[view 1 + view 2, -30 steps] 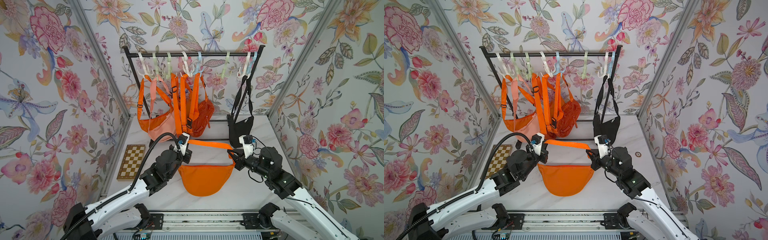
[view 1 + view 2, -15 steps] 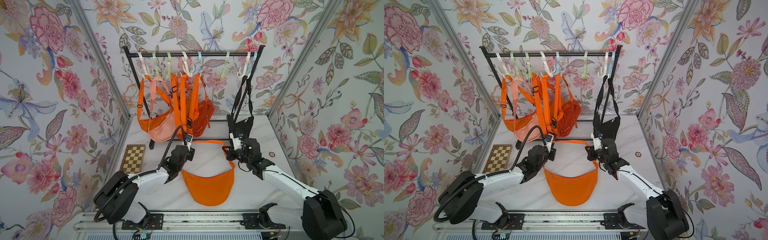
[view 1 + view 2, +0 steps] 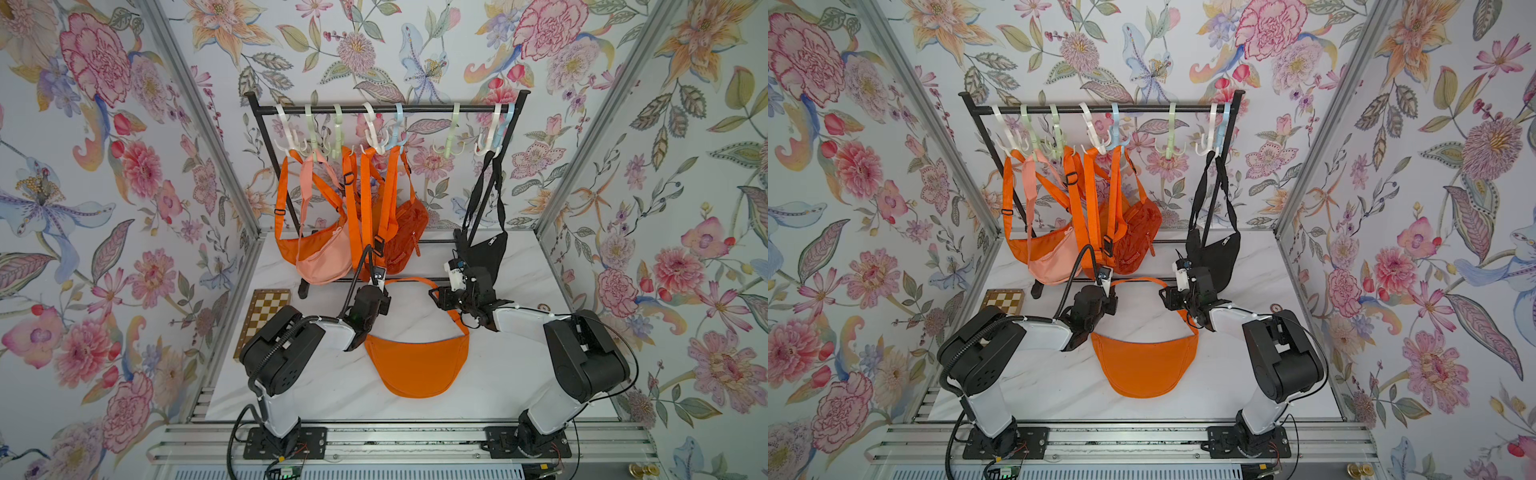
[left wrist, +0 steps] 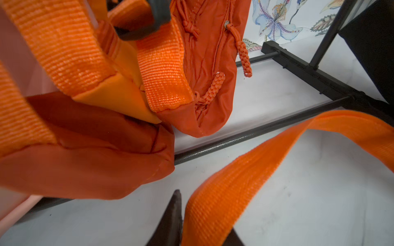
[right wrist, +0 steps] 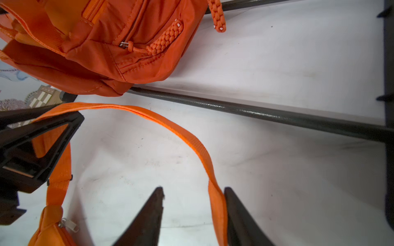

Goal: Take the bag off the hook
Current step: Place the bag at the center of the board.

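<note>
Since the earlier frame both arms have dropped from holding the strap up in the air to sitting low over the tabletop (image 3: 324, 386). The orange bag (image 3: 417, 365) now lies flat on the marble in front of the rack (image 3: 386, 109), well clear of the hooks (image 3: 455, 137). Its strap (image 3: 409, 280) arcs loosely between the two arms, near the rack's bottom bar. So the bag looks to be off the hook, and the step in hand is letting go cleanly. In the right wrist view the right gripper (image 5: 193, 189) stands clearly parted, clamping nothing, with the strap (image 5: 191, 140) only leaning against the inside of one finger. In the left wrist view the left gripper (image 4: 204, 210) is parted less, and the strap (image 4: 245, 181) runs slack between its fingers rather than being pinched. To finish well, both should probably widen a little more before pulling away. Each should then back out along its own arm, not sideways, so no finger hooks the webbing and drags the bag. The left arm needs most care, because the bags (image 3: 316, 249) hanging on the rack are just beside its wrist and a lift could snag them.
</note>
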{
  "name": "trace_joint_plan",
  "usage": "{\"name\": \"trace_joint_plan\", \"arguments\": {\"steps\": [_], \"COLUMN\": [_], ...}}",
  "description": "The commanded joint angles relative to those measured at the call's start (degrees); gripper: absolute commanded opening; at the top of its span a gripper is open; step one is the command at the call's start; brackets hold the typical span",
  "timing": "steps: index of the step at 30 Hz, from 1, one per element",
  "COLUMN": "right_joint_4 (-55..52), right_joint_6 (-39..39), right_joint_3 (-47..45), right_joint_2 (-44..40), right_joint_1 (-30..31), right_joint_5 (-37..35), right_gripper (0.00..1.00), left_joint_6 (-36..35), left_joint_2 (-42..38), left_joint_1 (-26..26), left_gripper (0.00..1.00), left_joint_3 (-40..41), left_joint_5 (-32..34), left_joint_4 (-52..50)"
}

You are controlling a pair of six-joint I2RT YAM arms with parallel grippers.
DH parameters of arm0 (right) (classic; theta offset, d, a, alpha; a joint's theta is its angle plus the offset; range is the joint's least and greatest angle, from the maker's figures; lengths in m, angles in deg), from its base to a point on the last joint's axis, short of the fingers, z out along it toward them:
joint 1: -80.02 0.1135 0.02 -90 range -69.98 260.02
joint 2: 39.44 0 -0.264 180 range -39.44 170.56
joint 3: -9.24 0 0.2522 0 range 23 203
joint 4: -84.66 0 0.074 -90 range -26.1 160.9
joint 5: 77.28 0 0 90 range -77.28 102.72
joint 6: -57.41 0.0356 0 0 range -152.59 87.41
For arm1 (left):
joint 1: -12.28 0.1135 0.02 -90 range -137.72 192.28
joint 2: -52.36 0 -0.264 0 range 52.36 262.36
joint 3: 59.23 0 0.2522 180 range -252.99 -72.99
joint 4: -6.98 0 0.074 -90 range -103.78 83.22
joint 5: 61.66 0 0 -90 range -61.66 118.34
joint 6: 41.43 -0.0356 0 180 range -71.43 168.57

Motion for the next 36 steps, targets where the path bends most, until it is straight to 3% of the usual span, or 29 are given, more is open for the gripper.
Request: {"name": "trace_joint_plan", "arguments": {"steps": [1,6,8,9,10,22,26,36], "right_joint_4": [0.13,-0.89,-1.42,-1.68,-2.14,-11.37,-12.28,-9.53], "right_joint_6": [-0.76,-2.29,-2.78,-3.12,-3.55,-6.16,-5.71,-5.73], "right_joint_3": [2.49,2.7,2.52,2.52,2.51,6.72,6.75,1.99], "right_joint_2": [1.51,-1.14,-3.23,-4.32,-5.67,-18.14,-18.46,-17.78], "right_joint_1": [-0.57,-0.58,-0.53,-0.46,-0.3,3.67,3.95,5.8], "right_joint_5": [0.32,-0.49,-0.55,-0.39,-0.52,-2.76,-3.1,-3.31], "right_gripper": [0.59,0.72,0.77,0.79,0.8,0.85,0.85,0.85], "left_joint_6": [-0.3,-1.77,-2.14,-2.38,-2.41,-2.77,-2.44,-2.57], "left_joint_2": [1.44,-1.43,-3.8,-5.51,-7.33,-28.05,-25.31,-11.12], "left_joint_1": [0.65,0.73,0.74,0.74,0.74,0.59,0.57,0.83], "left_gripper": [0.32,0.43,0.73,0.96,0.99,1.0,0.99,0.96], "left_joint_3": [-2.46,-2.36,-2.34,-2.28,-2.05,3.03,-2.0,-9.65], "left_joint_5": [0.54,1.07,1.53,1.5,1.4,0.58,-1.99,-10.86], "left_joint_4": [2.08,1.26,-0.13,-0.84,-1.21,-9.26,-18.73,-27.9]}}
